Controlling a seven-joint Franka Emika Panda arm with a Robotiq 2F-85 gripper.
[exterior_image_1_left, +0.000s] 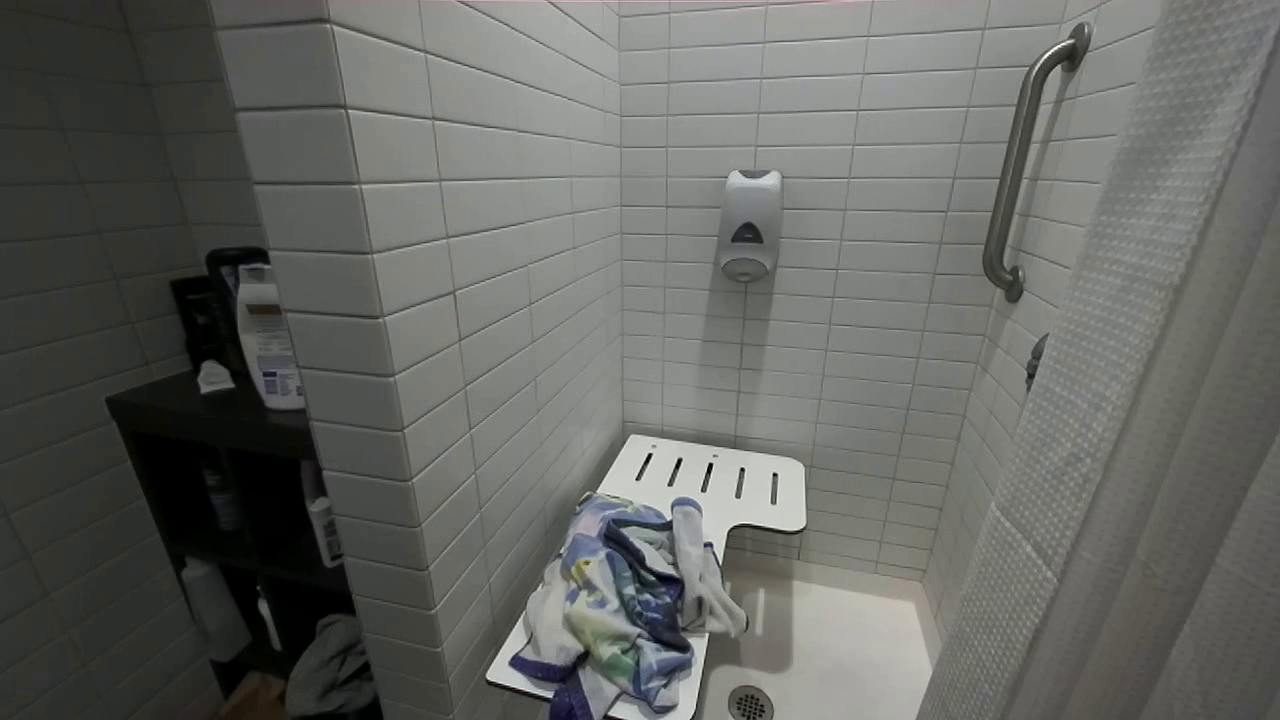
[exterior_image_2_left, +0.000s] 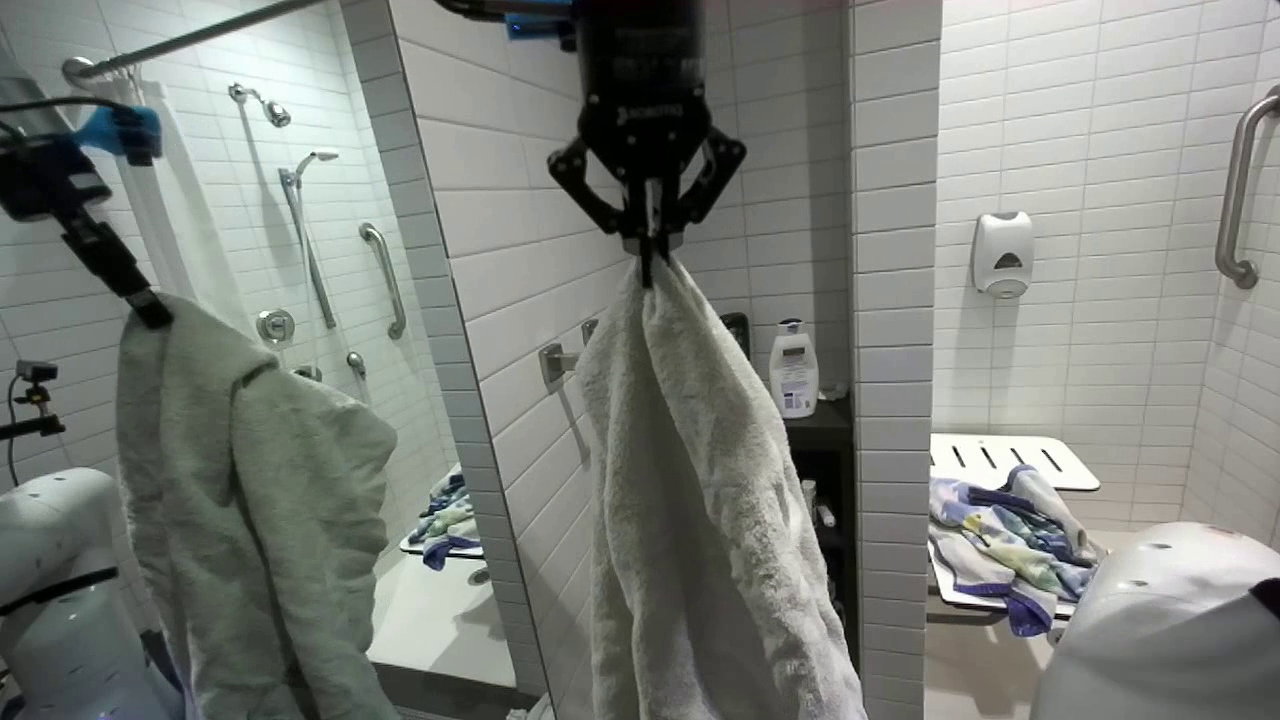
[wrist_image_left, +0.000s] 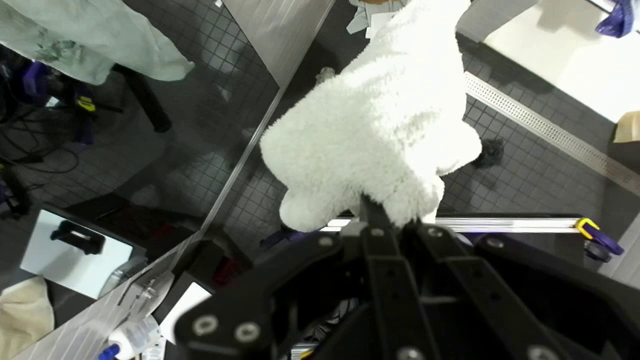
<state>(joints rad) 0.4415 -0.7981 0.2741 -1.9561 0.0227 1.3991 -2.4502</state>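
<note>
My gripper (exterior_image_2_left: 652, 258) is shut on a white fluffy towel (exterior_image_2_left: 730, 480) and holds it by a pinched upper part. The towel hangs down in folds, and its lower end is out of view in the exterior view. In the wrist view the gripper (wrist_image_left: 392, 212) has its fingertips sunk in the towel (wrist_image_left: 360, 130). A metal wall fixture (exterior_image_2_left: 553, 366) is on the tiled wall, partly hidden behind the towel. A mirror at the left reflects the arm and the towel. The gripper does not show in the exterior view of the shower stall.
A multicoloured cloth (exterior_image_1_left: 620, 600) lies crumpled on a white slotted shower seat (exterior_image_1_left: 720, 480). A dark shelf (exterior_image_1_left: 200, 410) holds bottles, including a white bottle (exterior_image_2_left: 795, 370). A soap dispenser (exterior_image_1_left: 750, 225), grab bar (exterior_image_1_left: 1020, 170) and curtain (exterior_image_1_left: 1120, 450) are in the stall.
</note>
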